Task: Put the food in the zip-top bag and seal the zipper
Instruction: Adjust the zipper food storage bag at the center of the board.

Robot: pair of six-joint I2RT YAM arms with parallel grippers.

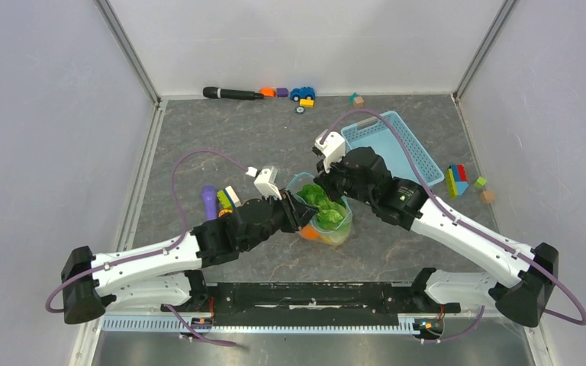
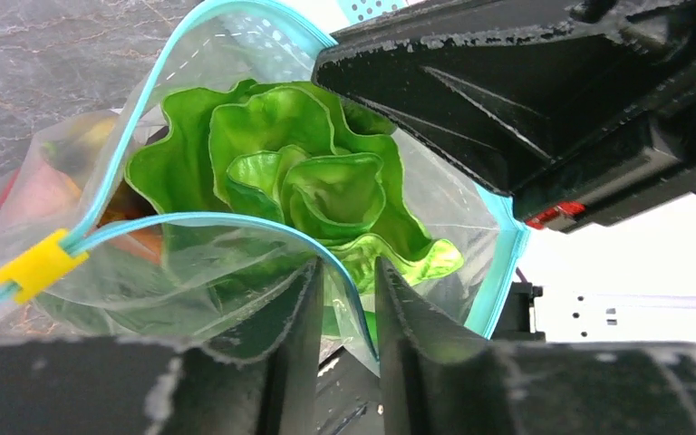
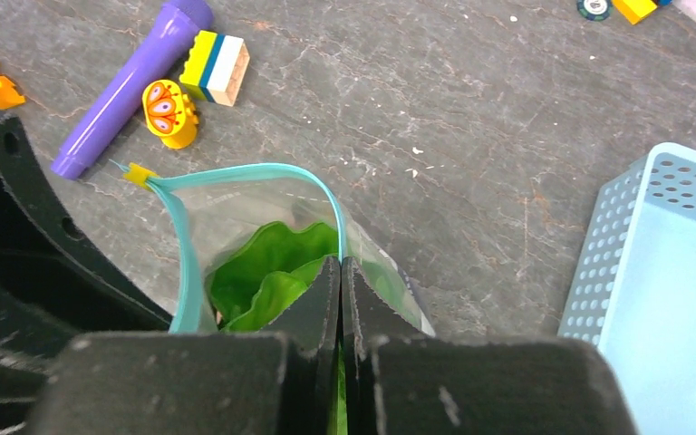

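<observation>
The clear zip-top bag (image 1: 334,226) stands open mid-table with the green lettuce (image 1: 322,200) in its mouth. Orange and red food (image 1: 310,233) shows through its lower wall. My right gripper (image 1: 326,183) is shut on the far rim of the bag (image 3: 236,204), right on the teal zipper (image 3: 236,170); the lettuce (image 3: 267,263) lies just below. My left gripper (image 2: 346,272) has its jaws a little apart, with the near zipper strip (image 2: 227,217) passing between them. The yellow slider (image 2: 38,265) sits at the zipper's left end. The lettuce (image 2: 290,154) fills the opening.
A thin purple stick (image 3: 131,86), a striped block (image 3: 217,59) and a yellow toy (image 3: 168,113) lie left of the bag. The light-blue basket (image 1: 393,145) is behind right. A black microphone (image 1: 233,93), toy car (image 1: 302,93) and blocks (image 1: 458,181) lie along the back and right.
</observation>
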